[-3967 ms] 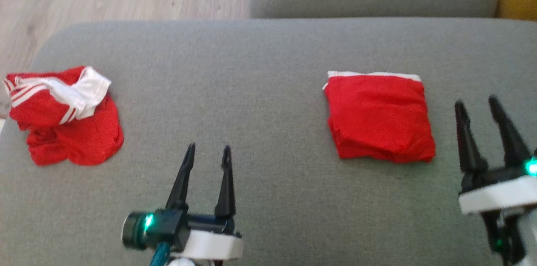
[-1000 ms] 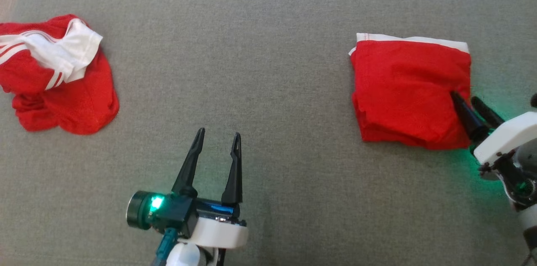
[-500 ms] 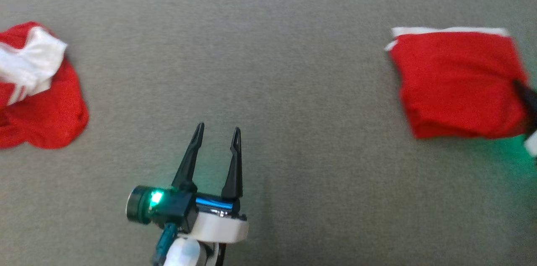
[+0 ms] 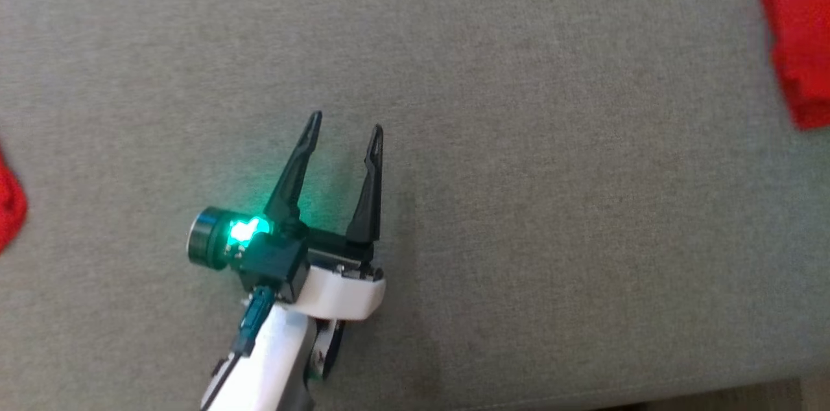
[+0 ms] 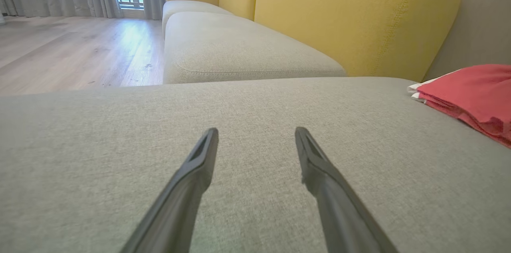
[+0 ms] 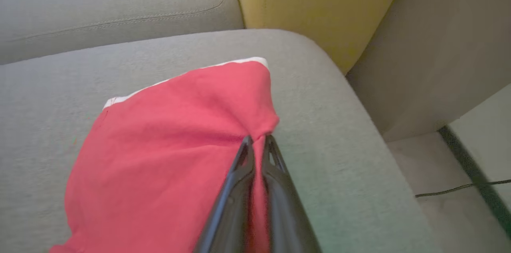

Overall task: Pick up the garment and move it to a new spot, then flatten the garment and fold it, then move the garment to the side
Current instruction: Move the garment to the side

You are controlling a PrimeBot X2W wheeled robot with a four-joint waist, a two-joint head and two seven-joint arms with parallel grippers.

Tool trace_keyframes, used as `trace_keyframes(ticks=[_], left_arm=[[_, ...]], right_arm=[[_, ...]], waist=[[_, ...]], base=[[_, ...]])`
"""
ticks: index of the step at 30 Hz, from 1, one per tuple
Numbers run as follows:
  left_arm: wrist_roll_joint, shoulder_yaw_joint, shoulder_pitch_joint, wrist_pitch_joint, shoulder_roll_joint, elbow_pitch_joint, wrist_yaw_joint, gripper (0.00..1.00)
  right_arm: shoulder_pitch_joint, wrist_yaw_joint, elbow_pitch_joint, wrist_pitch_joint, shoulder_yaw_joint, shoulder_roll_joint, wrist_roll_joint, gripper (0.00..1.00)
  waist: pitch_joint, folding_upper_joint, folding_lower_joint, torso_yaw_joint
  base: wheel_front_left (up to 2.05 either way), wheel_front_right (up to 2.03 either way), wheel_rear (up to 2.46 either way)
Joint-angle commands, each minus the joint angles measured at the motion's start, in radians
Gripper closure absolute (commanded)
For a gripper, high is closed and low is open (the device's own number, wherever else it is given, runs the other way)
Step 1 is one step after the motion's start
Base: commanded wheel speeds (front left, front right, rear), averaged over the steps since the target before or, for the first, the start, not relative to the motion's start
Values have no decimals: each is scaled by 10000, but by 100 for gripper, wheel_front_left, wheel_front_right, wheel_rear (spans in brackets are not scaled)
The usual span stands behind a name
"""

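Observation:
The garment is a folded red piece with a white trim. It lies on the grey sofa cushion (image 4: 493, 158), at the right edge of the head view (image 4: 797, 41) and at the right of the left wrist view (image 5: 471, 93). In the right wrist view my right gripper (image 6: 257, 141) is shut on the near right edge of the garment (image 6: 171, 137), and the cloth bunches into a small peak at the fingertips. My left gripper (image 4: 346, 124) hangs open over bare cushion with nothing between its fingers (image 5: 256, 131).
A second red garment (image 4: 10, 203) peeks in at the head view's left edge. A yellow backrest (image 5: 351, 13) and another grey cushion (image 5: 239, 49) stand beyond. The cushion's corner drops to the floor with a dark cable (image 6: 459, 187) at my right.
My right gripper has closed on the folded garment's edge. The head camera has moved closer to the cushion, so both garments now sit at the picture's edges. The left gripper stays open.

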Motion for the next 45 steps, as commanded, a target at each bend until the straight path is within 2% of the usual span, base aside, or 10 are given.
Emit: trace_keyframes(ticks=[1, 2, 3, 6, 12, 20, 26, 32, 39, 45], left_arm=[[79, 323, -128, -61, -15, -275, -35, 0], [104, 344, -194, -61, -15, -251, -69, 0], [126, 373, -293, -61, -15, -181, -141, 0], [72, 378, -321, -61, -15, -80, -186, 0], [-258, 260, 93, -61, -15, 46, -14, 0], [-739, 433, 1184, -61, -16, 246, 332, 0], [-929, 812, 1905, -61, -16, 477, 541, 0], [-1000, 1307, 2716, -61, -16, 247, 778, 0], [-853, 1647, 3747, -61, -16, -144, 835, 0], [-719, 1749, 4338, -61, -16, -272, 789, 0]], right_arm=[[-24, -9, -166, -169, -122, -636, -143, 65], [-150, -9, -120, -410, -263, -668, -445, 0], [-352, -9, -33, -847, -483, -561, -971, 0], [-479, -9, -7, -1331, -666, -104, -1564, 0], [18, -9, -321, -1947, -512, 1318, -2497, 0], [1504, -9, -939, -2790, 324, 3608, -2631, 0], [2439, -9, -801, -3777, 1237, 4928, -2817, 0], [3177, -9, -943, -4474, 1652, 5615, -3432, 0], [4610, -9, -2117, -4560, 873, 6233, -4602, 0], [5642, -9, -2744, -4562, 726, 6401, -5072, 0]], waist=[[271, 0, -2, -207], [306, 0, -2, -212], [296, 0, -2, -201], [6, 0, -2, -119], [-1275, 0, -2, 286], [-3278, 0, -2, 853], [-4566, 0, -2, 967], [-5419, 0, -2, 819], [-6088, 0, -2, 694], [-6367, 0, -2, 668]], base=[[0, 0, 0], [0, 0, 0], [0, 0, 0], [0, 0, 0], [0, 0, 0], [0, 0, 0], [0, 0, 0], [0, 0, 0], [0, 0, 0], [0, 0, 0]])
